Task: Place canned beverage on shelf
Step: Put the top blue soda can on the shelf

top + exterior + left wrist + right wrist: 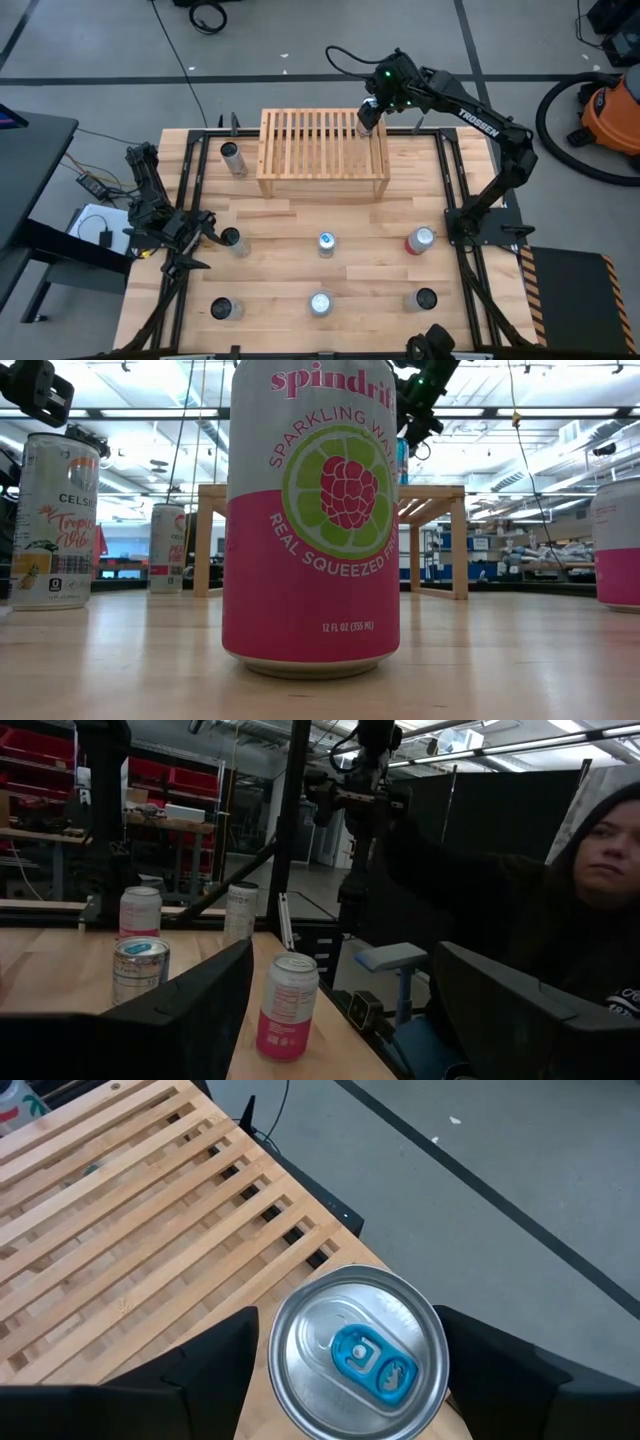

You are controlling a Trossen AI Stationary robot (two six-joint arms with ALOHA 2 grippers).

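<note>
Right wrist view: right claw (355,1370) fingers apart around upright can (358,1352) on shelf (150,1230).

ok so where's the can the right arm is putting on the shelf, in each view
high view: the can stands at the shelf's far right corner, under the right end effector.
low view: only a sliver of the can shows above the shelf top, behind the big pink can.
left wrist view: not in it.
right wrist view: the can's blue-tabbed top, low centre.
shared landmark: the slatted shelf.
</note>
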